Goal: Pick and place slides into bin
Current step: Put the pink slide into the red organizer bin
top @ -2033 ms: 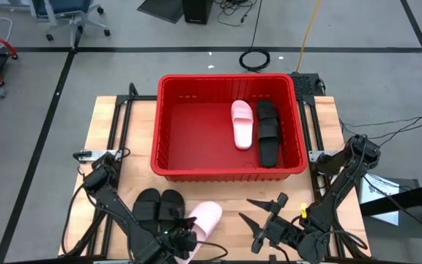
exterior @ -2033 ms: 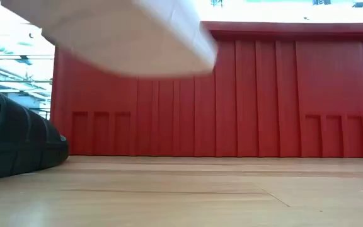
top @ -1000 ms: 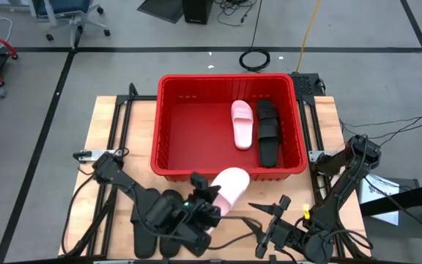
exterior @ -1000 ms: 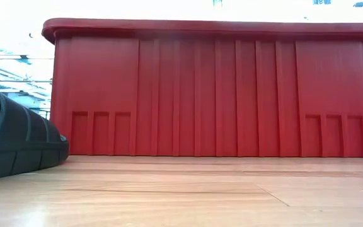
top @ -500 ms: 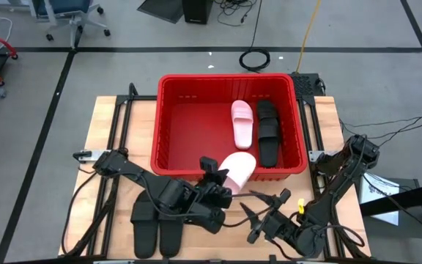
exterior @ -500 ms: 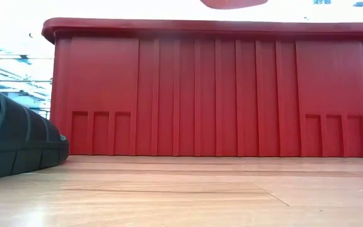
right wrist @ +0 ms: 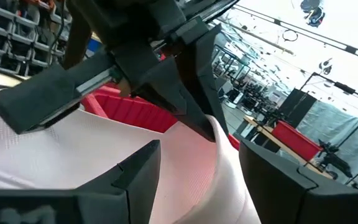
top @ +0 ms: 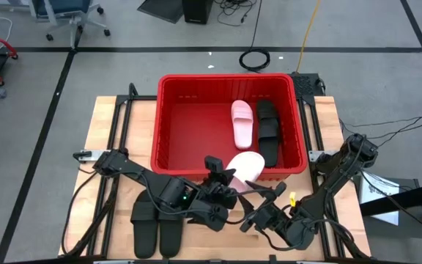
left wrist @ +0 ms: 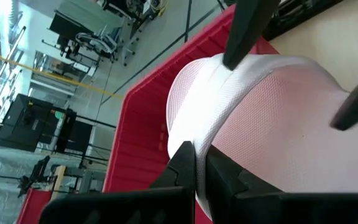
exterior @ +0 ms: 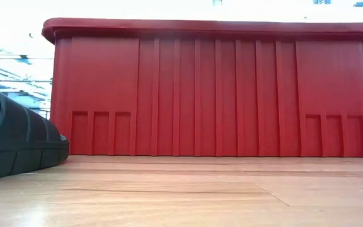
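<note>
- Wooden table (top: 116,132) on a grey floor; the red bin (top: 178,128) stands at its far middle, its near wall filling the low view.
- Left gripper (top: 224,178): arm stretched high across the table's near half from the left, reaching toward the bin's near wall. Fingers (left wrist: 185,163) pinched tight on the edge of a pale pink slide (top: 245,166), which is lifted and overlaps the bin's near rim, partly over the inside.
- Right gripper (top: 261,205): arm folded in from the right edge, head high at the near middle, just beside the left gripper. Fingers spread wide, gripping nothing; in the right wrist view they frame the lifted slide's pale sole.
- Inside the bin: one pink slide (top: 242,123) and one black slide (top: 268,132), side by side toward the right wall; the left half of the bin floor is bare.
- On the table: two black slides (top: 159,226) side by side at the near left, beneath the left arm; one shows at the low view's left edge.
- Open wood lies between the bin's near wall and the camera in the low view.
</note>
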You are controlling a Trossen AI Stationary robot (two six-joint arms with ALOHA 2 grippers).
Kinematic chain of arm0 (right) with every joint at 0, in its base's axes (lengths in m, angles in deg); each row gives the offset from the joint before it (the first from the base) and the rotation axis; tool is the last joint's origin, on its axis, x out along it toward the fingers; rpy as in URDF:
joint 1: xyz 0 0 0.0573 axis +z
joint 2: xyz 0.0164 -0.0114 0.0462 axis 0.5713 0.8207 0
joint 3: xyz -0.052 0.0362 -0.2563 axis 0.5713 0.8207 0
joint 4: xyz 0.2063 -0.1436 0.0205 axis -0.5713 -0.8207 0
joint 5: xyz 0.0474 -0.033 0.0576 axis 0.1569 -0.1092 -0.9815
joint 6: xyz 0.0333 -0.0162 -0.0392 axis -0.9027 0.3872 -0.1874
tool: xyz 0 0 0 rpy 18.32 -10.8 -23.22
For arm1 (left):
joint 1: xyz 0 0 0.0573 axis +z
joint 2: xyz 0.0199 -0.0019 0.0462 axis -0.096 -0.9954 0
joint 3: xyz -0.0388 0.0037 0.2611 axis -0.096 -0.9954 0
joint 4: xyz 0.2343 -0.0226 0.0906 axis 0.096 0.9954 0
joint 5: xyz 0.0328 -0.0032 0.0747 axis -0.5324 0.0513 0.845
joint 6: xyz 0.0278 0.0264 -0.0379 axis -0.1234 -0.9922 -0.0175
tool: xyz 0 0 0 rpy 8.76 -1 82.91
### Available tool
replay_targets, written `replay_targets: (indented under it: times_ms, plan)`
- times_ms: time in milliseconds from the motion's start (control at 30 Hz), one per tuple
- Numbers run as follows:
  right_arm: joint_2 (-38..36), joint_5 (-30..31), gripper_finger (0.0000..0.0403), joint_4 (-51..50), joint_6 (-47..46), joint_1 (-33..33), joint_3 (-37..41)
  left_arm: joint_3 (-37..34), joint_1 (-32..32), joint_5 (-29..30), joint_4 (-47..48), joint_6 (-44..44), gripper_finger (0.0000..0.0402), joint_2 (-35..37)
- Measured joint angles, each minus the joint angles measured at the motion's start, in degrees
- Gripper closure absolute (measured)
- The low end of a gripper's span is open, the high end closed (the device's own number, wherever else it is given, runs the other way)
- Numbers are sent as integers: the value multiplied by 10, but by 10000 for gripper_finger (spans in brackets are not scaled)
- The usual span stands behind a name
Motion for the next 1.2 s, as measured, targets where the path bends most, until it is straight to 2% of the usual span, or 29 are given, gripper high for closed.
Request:
replay_targets:
  times_ms: [567,667,1000,1200]
  plan:
    - [0,-2,202,-5,17,-33,13,0,-48,28,1,18,392,0]
    - [0,-2,224,-4,25,-33,13,0,-52,26,0,38,392,0]
    - [0,0,342,-4,41,-32,13,0,-54,-4,0,70,392,1]
    - [0,-1,388,-5,47,-29,14,0,-54,-15,-3,73,391,1]
